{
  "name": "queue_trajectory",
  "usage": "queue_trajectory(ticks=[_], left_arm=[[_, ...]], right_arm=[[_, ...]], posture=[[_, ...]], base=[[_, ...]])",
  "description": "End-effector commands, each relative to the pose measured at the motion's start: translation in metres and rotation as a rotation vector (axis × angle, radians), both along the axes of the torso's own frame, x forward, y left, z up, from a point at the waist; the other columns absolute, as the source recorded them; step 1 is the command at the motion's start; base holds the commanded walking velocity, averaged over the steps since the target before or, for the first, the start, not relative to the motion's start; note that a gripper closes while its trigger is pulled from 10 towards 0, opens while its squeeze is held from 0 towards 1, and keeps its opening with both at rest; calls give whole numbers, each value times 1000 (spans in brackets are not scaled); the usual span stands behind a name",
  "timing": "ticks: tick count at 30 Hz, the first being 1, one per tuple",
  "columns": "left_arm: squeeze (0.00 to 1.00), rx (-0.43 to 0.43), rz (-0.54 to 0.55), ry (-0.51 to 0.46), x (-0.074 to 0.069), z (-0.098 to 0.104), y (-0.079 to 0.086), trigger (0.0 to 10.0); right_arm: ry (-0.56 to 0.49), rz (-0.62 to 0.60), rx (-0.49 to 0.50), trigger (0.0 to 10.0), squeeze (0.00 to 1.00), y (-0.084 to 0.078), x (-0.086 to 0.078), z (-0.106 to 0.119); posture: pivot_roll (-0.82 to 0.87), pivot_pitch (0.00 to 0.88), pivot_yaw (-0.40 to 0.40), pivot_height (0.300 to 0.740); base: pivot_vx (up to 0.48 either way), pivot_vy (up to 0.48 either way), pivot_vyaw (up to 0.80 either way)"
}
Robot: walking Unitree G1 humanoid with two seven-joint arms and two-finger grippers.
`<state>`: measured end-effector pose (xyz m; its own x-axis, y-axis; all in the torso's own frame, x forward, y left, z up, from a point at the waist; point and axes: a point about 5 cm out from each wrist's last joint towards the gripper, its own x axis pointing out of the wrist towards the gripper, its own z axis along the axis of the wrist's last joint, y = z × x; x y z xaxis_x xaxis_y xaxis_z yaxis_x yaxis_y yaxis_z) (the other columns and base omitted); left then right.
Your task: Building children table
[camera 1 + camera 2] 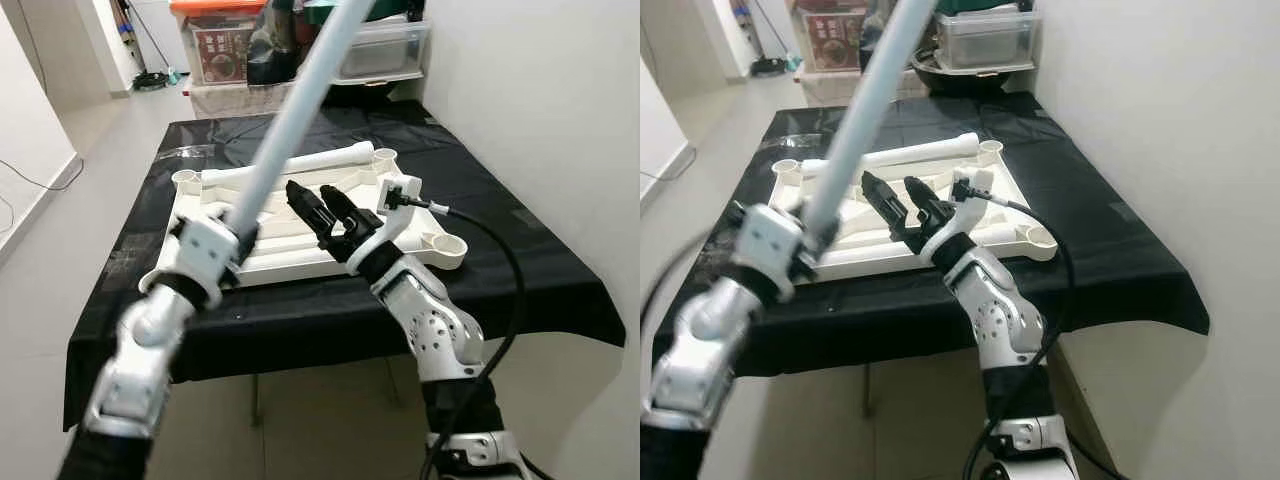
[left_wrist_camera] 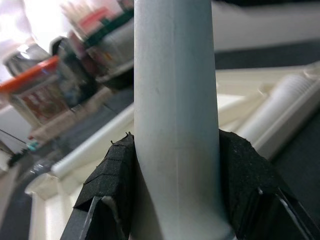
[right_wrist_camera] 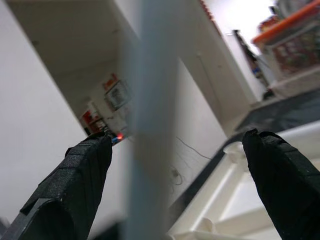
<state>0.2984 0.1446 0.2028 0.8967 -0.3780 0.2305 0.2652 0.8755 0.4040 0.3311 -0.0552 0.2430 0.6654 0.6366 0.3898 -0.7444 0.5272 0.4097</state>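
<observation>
An upside-down cream table top with round corner sockets lies on a table draped in black cloth. A white leg lies across its far side, another along the near edge. My left gripper is shut on a pale blue-white table leg, holding it tilted up and away over the table top; its black pads press both sides of the table leg. My right gripper stands open just right of that leg, over the table top, its fingers apart and pointing toward the blurred leg.
Storage boxes with an orange lid and a clear bin stand behind the table. A white wall runs along the right. Open floor lies to the left. A black cable loops from my right wrist.
</observation>
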Motion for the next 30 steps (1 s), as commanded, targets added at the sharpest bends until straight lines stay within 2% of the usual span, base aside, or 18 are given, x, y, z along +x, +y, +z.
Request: queue_trajectory(ticks=[1, 9, 15, 20, 30], left_arm=[[0, 4, 20, -23, -2, 6, 3, 10000], [0, -14, 3, 17, -6, 1, -7, 10000], [0, -8, 4, 25, -8, 2, -10, 10000], [0, -1, -43, 44, -14, -3, -25, 10000], [0, 2, -93, 62, -20, -8, -38, 10000]], right_arm=[[-31, 44, 29, 10000, 0, 9, -4, 9], [-29, 114, 27, 10000, 0, 18, -11, 6], [-26, 119, 7, 10000, 0, 21, -12, 2], [-14, 132, -19, 10000, 0, 24, -12, -3], [-4, 127, -62, 10000, 0, 25, -9, -10]], posture=[[-24, 34, 19, 740], [-28, 51, 13, 740], [-28, 51, 13, 740], [-25, 55, 13, 740], [-27, 53, 12, 740]], base=[[0, 0, 0], [0, 0, 0], [0, 0, 0], [0, 0, 0], [0, 0, 0]])
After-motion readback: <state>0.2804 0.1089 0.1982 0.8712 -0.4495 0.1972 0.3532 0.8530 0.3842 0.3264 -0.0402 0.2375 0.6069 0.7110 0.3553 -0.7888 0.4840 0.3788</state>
